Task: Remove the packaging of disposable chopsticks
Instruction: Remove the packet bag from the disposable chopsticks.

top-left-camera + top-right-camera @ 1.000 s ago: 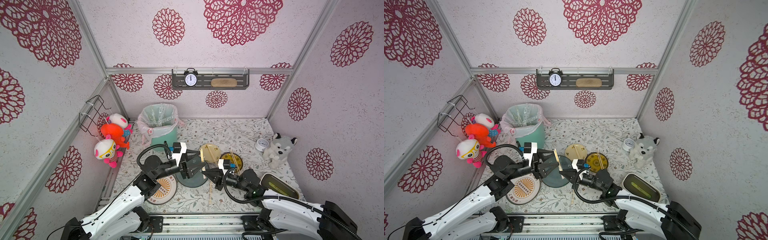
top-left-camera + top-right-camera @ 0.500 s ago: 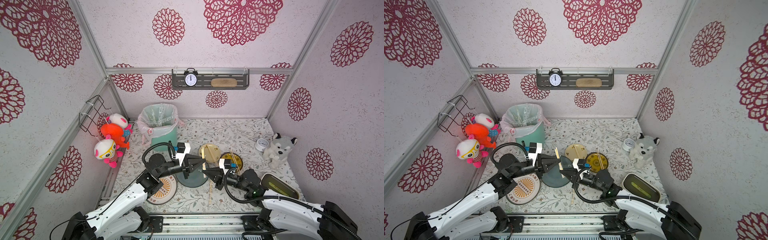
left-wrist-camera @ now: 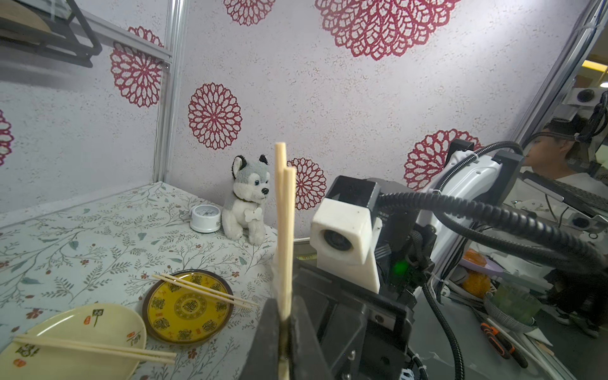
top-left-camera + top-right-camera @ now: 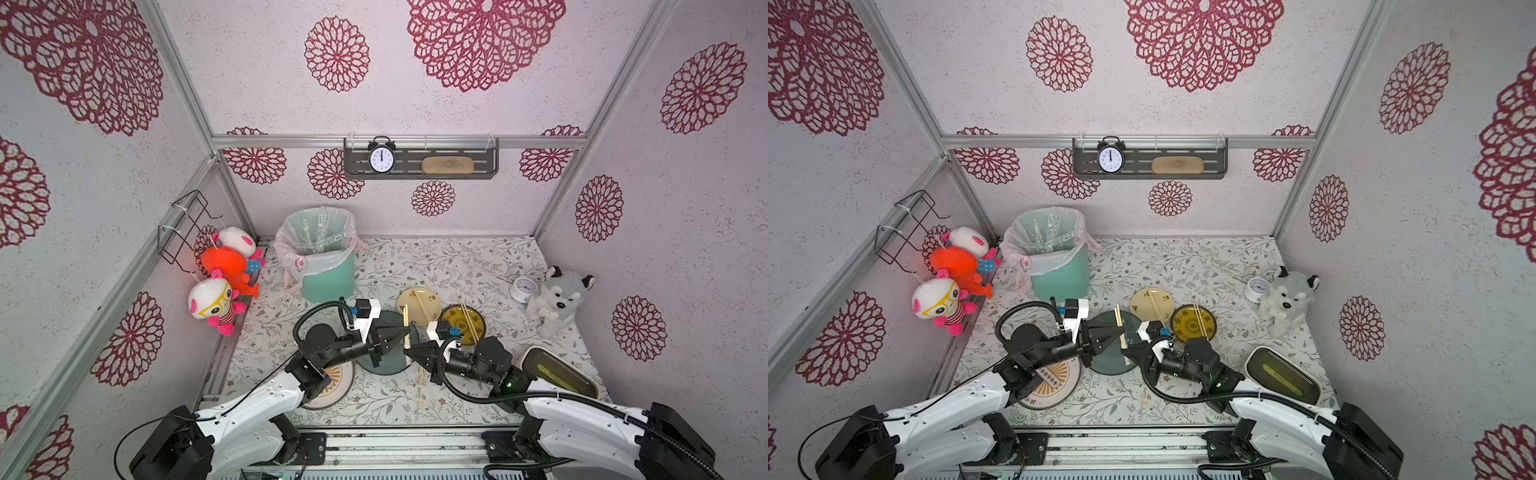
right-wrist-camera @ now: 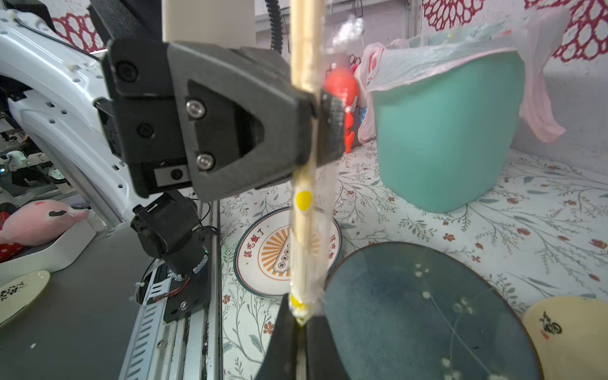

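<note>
At far left stands the lined teal bin (image 4: 328, 286). Right of it, above the dark plate (image 4: 390, 366), the left gripper (image 4: 407, 331) is clamped on a roughly upright pair of chopsticks (image 4: 405, 316). Just below, the right gripper (image 4: 408, 351) pinches the bottom end of the clear packaging (image 5: 307, 250), which wraps the sticks' lower part. Farther right, a bare pair (image 4: 423, 306) lies on the cream plate (image 4: 432, 301) and another pair (image 4: 468, 322) on the yellow plate (image 4: 453, 320).
</note>
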You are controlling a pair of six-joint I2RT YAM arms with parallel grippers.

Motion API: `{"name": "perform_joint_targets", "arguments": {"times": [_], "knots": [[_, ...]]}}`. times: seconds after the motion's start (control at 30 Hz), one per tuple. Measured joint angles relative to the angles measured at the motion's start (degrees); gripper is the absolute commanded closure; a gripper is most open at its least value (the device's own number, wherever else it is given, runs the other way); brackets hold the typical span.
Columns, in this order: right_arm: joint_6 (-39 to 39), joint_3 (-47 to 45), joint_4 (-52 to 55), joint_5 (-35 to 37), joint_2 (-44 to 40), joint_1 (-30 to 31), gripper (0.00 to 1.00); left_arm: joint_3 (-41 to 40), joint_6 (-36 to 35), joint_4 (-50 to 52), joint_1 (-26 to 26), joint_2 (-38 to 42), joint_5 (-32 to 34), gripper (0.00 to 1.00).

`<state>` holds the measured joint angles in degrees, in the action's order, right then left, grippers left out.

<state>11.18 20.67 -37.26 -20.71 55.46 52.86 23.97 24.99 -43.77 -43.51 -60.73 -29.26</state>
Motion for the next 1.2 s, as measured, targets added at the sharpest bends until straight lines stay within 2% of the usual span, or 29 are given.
{"name": "perform_joint_targets", "arguments": {"times": [0.17, 0.37, 0.6, 0.77, 0.9, 0.97, 1.03, 1.13, 1.2], "knots": [[-0.6, 0.0, 2.0, -0.1, -0.9, 0.4, 1.00, -2.6, 1.9, -4.4, -0.3, -0.7, 0.3, 0.92], [-0.5, 0.6, 0.7, 1.1, -1.0, 0.0, 1.00, -4.0, 4.0, -9.2, -1.8, -7.4, -1.3, 0.84], [-0.5, 0.4, 2.4, 1.0, -0.8, 0.0, 1.00, -5.4, 4.0, -9.8, -2.2, -7.6, -0.4, 0.89], [-0.1, 0.4, -0.2, 0.4, -0.8, 0.3, 1.00, -4.9, 1.9, -4.6, -2.7, -2.3, 0.9, 0.93], [0.5, 0.0, -4.4, -0.3, -0.7, 0.7, 1.00, -4.2, 0.1, -1.2, -3.0, 1.5, 1.6, 0.76], [0.8, -0.7, -7.1, 0.1, -0.6, 0.5, 1.00, -3.7, -0.5, 0.3, -3.0, 2.3, 1.8, 0.62], [1.1, -1.1, -9.6, 0.1, -0.3, 0.4, 1.00, -3.1, -1.1, 2.2, -3.0, 1.9, 1.2, 0.59], [1.6, -1.3, -12.6, 0.2, 0.1, 0.4, 1.00, -2.1, -1.5, 4.4, -3.0, 0.7, 0.4, 0.44], [1.9, -1.5, -13.9, 0.1, 0.3, 0.4, 1.00, -1.5, -1.7, 5.2, -3.0, 0.2, -0.2, 0.39]]}}
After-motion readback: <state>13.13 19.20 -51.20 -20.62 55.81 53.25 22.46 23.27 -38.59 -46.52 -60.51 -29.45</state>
